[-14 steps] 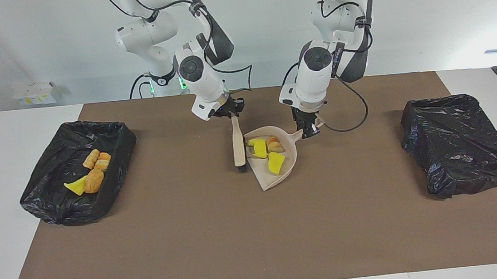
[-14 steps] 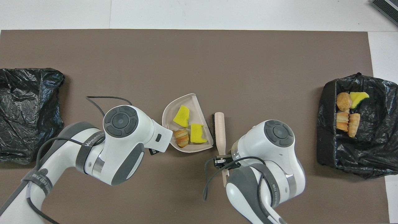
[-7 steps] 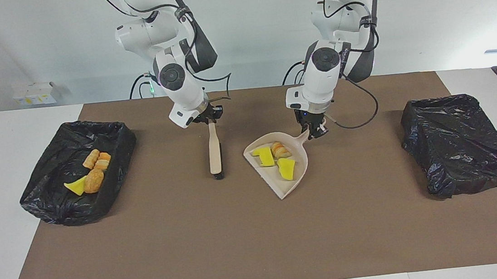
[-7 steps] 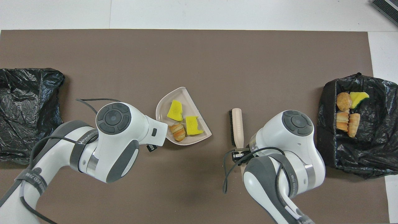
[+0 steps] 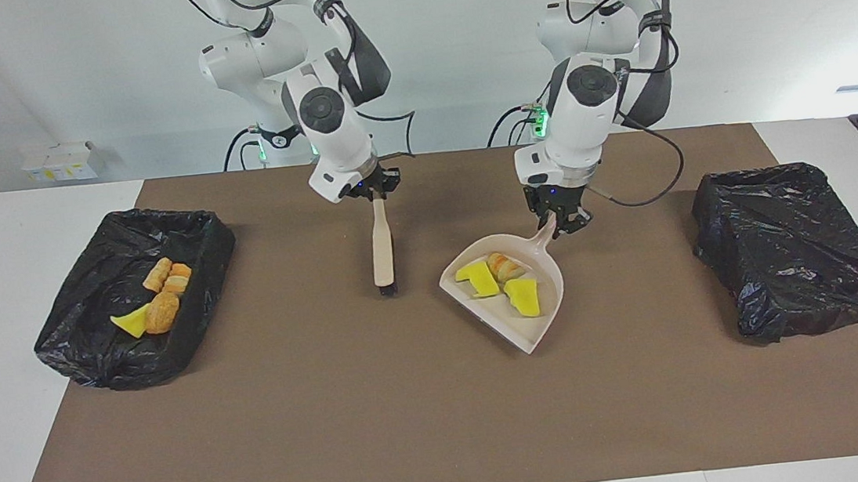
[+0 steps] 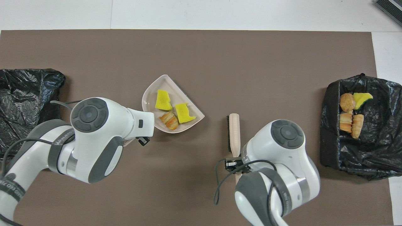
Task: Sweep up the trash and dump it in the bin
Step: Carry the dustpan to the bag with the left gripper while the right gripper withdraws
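Brown matting lies below my left gripper [image 5: 562,222], clamped on the dustpan [image 5: 509,300] handle; its light trash [image 5: 501,278] could slide forward

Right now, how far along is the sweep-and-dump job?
Done: four scraps lie in the bin at the right arm's end, and no scraps show on the mat. In hand: the left gripper holds the dustpan carrying three scraps; the right gripper holds the brush. Left: dumping that load.
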